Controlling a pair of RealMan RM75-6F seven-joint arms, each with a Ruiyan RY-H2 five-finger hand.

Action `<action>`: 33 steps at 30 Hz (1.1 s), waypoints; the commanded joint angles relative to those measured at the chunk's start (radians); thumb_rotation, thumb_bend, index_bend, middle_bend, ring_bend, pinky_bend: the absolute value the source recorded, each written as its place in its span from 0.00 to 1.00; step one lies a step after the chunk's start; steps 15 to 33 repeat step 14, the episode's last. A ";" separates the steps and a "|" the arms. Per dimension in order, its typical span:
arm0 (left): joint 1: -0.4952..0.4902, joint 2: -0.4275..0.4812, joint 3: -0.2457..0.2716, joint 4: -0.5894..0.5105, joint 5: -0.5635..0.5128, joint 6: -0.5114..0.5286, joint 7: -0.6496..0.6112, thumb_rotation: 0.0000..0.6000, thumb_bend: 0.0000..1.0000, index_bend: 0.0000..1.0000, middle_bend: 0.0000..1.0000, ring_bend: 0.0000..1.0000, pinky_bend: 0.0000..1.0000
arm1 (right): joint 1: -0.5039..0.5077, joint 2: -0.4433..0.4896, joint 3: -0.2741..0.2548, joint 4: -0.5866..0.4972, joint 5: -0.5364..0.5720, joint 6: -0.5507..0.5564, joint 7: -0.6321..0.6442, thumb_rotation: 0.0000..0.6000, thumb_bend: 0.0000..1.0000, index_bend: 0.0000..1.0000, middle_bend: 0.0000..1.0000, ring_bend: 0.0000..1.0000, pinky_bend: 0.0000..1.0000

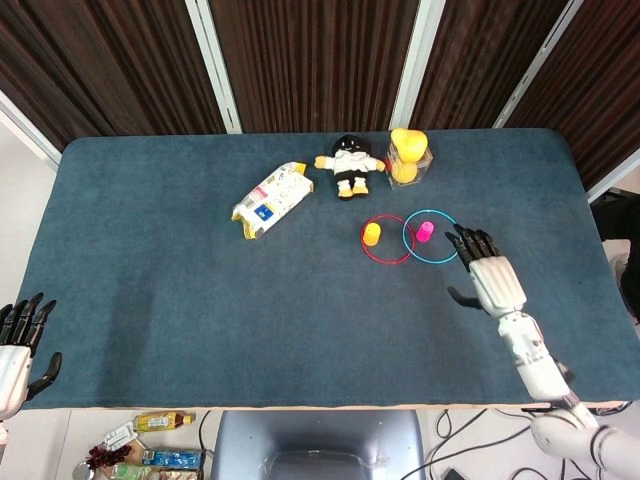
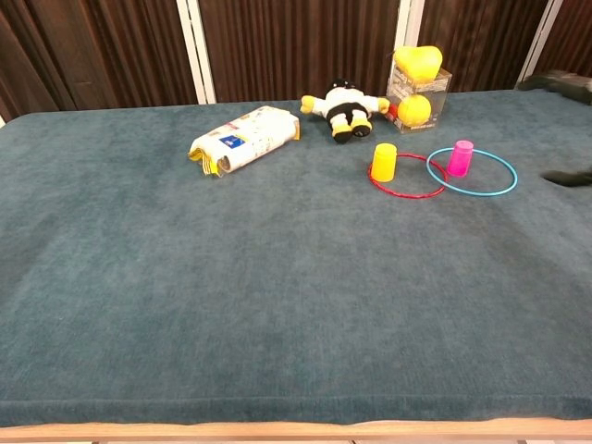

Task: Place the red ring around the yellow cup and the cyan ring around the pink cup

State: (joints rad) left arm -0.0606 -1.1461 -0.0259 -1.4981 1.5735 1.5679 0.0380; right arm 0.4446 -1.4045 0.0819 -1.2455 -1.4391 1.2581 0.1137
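Only the head view shows both hands whole: the left hand (image 1: pixel 18 345) hangs off the near left corner of the blue felt tabletop (image 1: pixel 180 300), fingers spread and holding nothing; the chest view misses it and catches just a dark sliver of the right hand at its right edge. The right hand (image 1: pixel 489 275) hovers with fingers (image 1: pixel 470 242) splayed and released, just beside the thin cyan plastic ring (image 1: pixel 431 237), not touching it. That ring lies flat around the small pink cup (image 1: pixel 425 231). Beside it, overlapping slightly, the thin red ring (image 1: pixel 387 239) encircles the small yellow cup (image 1: pixel 371 234). Farther back sit a white snack packet (image 1: pixel 268 198), a black-and-white plush doll (image 1: pixel 348 165) and a clear box holding yellow toys (image 1: pixel 408 157).
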 commanded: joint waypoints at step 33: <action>0.002 -0.014 0.014 0.013 0.038 0.021 0.004 1.00 0.42 0.00 0.00 0.00 0.07 | -0.353 0.149 -0.144 -0.309 -0.110 0.361 -0.283 1.00 0.33 0.00 0.00 0.00 0.00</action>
